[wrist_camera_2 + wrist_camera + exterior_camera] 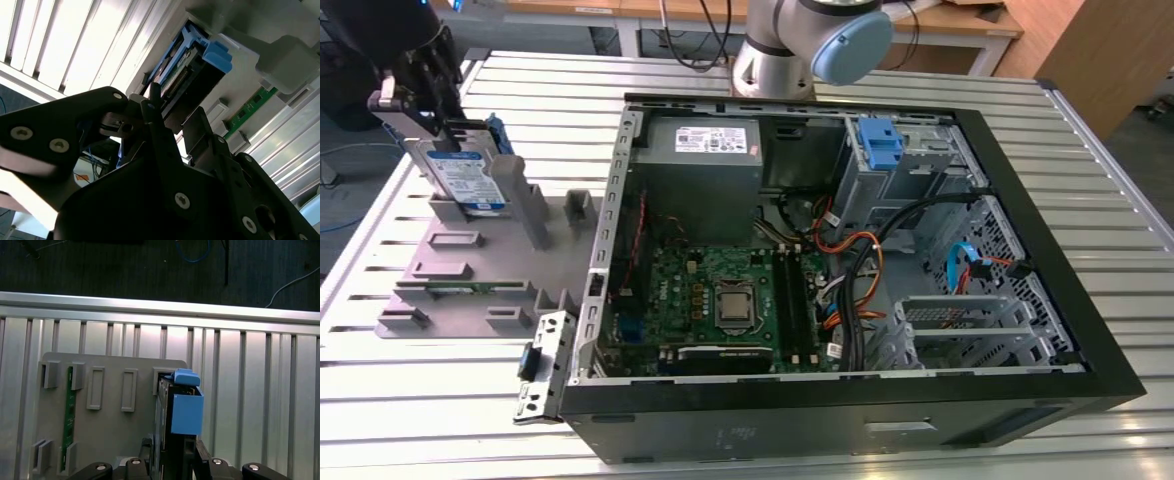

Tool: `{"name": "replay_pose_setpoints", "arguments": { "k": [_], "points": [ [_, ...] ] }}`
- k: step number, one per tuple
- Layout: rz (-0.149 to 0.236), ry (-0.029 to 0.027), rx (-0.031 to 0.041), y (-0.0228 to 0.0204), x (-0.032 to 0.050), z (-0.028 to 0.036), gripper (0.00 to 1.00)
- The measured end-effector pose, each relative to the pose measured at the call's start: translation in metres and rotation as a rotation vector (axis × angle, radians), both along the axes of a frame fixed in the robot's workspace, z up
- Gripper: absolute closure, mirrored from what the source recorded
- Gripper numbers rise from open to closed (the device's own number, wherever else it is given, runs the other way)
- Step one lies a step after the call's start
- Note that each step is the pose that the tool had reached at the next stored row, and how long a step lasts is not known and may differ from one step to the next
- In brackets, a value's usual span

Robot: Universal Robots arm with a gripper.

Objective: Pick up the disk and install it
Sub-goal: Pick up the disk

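The disk is a silver drive with a white-and-blue label and a blue carrier frame. It stands on edge in a slot of the grey holder plate, at the exterior view's left. My gripper hangs right over its upper end. In the first wrist view the disk's blue carrier end rises from the plate, with the gripper straddling it. In the second wrist view the disk lies just beyond the black gripper.
An open computer case takes up the middle and right of the slatted metal table. In it are a grey power-supply box, a blue latch, the motherboard and cables. A green memory stick sits in the holder plate.
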State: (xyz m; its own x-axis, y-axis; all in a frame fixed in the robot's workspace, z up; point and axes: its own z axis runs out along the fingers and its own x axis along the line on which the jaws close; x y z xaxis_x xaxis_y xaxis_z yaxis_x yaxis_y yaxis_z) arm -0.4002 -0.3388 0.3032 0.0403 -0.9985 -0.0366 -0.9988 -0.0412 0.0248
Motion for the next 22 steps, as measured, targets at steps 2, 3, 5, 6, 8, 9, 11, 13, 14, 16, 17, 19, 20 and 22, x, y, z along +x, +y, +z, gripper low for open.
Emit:
{"name": "replay_pose_setpoints", "arguments": {
  "k": [2,3,5,6,8,9,11,13,14,16,17,19,20,22],
  "points": [
    [0.000,0.0000,0.0000,0.0000,0.0000,0.0000,0.55],
    [0.000,0.0000,0.0000,0.0000,0.0000,0.0000,0.55],
    [0.000,-0.0002,0.0001,0.0001,0.0000,-0.0001,0.55],
    [0.000,-0.0003,0.0001,0.0002,0.0001,-0.0003,0.55],
    [-0.004,-0.0001,0.0000,0.0003,0.0000,-0.0006,0.55],
    [-0.006,0.0001,0.0000,0.0003,0.0000,-0.0006,0.55],
    [-0.007,0.0000,-0.0001,0.0003,0.0000,-0.0006,0.55],
    [-0.007,-0.0001,0.0000,0.0005,0.0000,-0.0007,0.55],
    [-0.007,-0.0003,0.0002,0.0011,0.0000,-0.0009,0.55],
    [-0.008,-0.0002,0.0001,0.0014,0.0000,-0.0008,0.55],
    [-0.008,0.0000,0.0000,0.0014,0.0000,-0.0007,0.55],
    [-0.008,0.0000,0.0000,0.0014,0.0000,-0.0007,0.55],
    [-0.008,0.0000,0.0000,0.0014,0.0000,-0.0007,0.55],
    [-0.011,0.0000,0.0001,0.0014,0.0000,-0.0007,0.55]
  ]
}}
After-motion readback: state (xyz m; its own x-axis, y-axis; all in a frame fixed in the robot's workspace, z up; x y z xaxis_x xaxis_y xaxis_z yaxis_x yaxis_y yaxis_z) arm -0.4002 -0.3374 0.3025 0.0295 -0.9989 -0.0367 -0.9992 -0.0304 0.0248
